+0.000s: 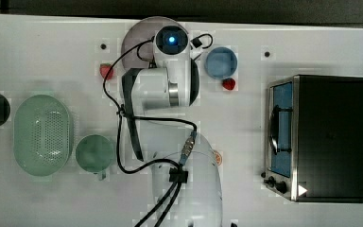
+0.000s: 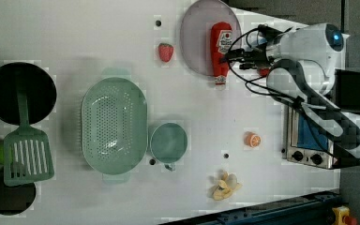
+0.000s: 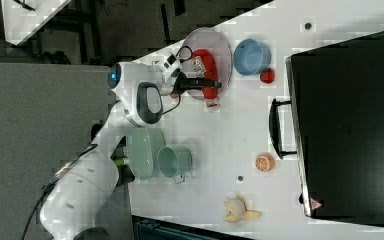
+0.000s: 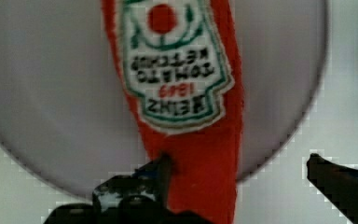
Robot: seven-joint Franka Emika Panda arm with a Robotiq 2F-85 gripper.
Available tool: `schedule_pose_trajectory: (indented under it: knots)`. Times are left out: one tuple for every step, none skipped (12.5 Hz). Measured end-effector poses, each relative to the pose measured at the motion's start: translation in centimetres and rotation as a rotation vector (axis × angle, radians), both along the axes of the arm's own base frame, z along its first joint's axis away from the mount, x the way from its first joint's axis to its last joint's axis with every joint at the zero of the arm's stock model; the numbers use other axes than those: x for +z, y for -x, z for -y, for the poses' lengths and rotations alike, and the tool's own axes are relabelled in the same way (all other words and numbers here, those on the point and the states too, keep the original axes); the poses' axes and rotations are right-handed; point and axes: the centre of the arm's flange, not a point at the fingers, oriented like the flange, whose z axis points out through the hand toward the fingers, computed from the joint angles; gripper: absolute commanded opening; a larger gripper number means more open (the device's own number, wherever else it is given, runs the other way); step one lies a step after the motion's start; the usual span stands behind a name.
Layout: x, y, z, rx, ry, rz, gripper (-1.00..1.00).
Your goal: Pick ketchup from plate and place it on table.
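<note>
The ketchup [image 2: 221, 47], a slim red bottle with a pale label, lies on the grey-lilac plate [image 2: 197, 37] near the white table's [image 2: 75, 37] far edge. Its whitish cap end pokes over the plate's rim. In the wrist view the ketchup [image 4: 200, 168] runs down the middle. My gripper [image 4: 237, 163] stands open low over its neck. One of the fingertips [image 4: 164, 170] sits in front of the bottle's side, and the other is well apart, over the table. In the right view the gripper [image 3: 212, 82] reaches across the bottle.
A blue bowl [image 1: 221, 62] and a small red fruit [image 1: 229, 84] sit beside the plate. A strawberry [image 2: 165, 51] is on its other side. A green colander [image 2: 114, 125], green cup [image 2: 168, 142], orange slice [image 2: 252, 139], banana [image 2: 224, 186] and toaster oven [image 1: 319, 137] stand farther off.
</note>
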Motion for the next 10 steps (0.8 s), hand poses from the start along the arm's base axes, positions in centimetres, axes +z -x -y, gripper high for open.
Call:
schedule_pose_trajectory:
  knots:
    - [-0.5, -0.3, -0.5, 0.011, -0.004, 0.01, 1.0]
    - [-0.8, -0.5, -1.1, 0.03, -0.002, 0.015, 1.0]
    - [-1.1, -0.9, -1.7, 0.037, -0.007, 0.028, 1.0]
    - [-1.6, -1.4, -2.1, 0.048, -0.006, 0.054, 1.0]
    - [-2.0, -1.6, -2.3, 0.065, 0.001, 0.075, 1.0]
    - [-2.5, -1.6, -2.3, 0.07, 0.001, 0.078, 0.92]
    - [-2.8, -1.9, -2.4, 0.072, 0.0, 0.096, 0.68]
    - [-3.1, -2.1, -2.6, 0.073, -0.007, 0.112, 0.43]
    - [-3.3, -2.2, -2.8, 0.075, -0.009, 0.121, 0.21]
    - [-3.4, -2.3, -2.9, 0.078, -0.008, 0.127, 0.2]
